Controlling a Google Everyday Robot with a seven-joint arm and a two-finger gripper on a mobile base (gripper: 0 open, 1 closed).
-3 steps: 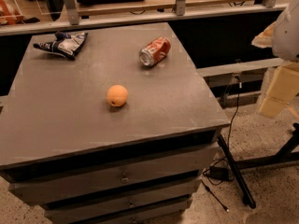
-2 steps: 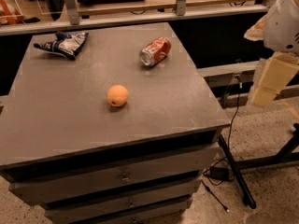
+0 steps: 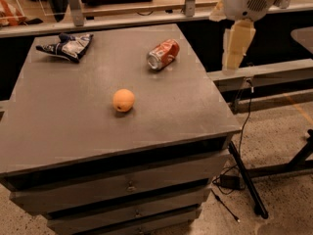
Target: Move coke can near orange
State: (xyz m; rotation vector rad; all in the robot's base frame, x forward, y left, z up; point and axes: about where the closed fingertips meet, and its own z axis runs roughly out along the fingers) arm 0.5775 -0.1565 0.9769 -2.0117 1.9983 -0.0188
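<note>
From where I stand, the orange (image 3: 123,100) sits alone near the middle of the grey tabletop (image 3: 73,126), round and smooth, with bare surface all around it. The coke can (image 3: 163,54) lies on its side farther back from the orange and off to the right as I look at it, clearly apart from the fruit. Its silver end is turned toward the orange's side of the tabletop and its red-orange body points away toward the far right corner. Farther back from the orange on the other side, well away from it, a crumpled dark blue and white bag (image 3: 66,45) rests near the far left corner. The robot's hand (image 3: 236,45) hangs in the air far to the right of the orange, past the can and beyond the tabletop's right edge, under a rounded white housing (image 3: 249,1). It is touching nothing and holds nothing that I can see; whether it is spread wide or drawn narrow I cannot tell from this angle. Below the orange's edge of the tabletop, the front of the cabinet shows stacked grey drawers (image 3: 127,185) with small knobs. Down on the speckled floor to the right of the orange, a black cable (image 3: 244,126) runs down beside a dark slanted stand leg (image 3: 247,180).
</note>
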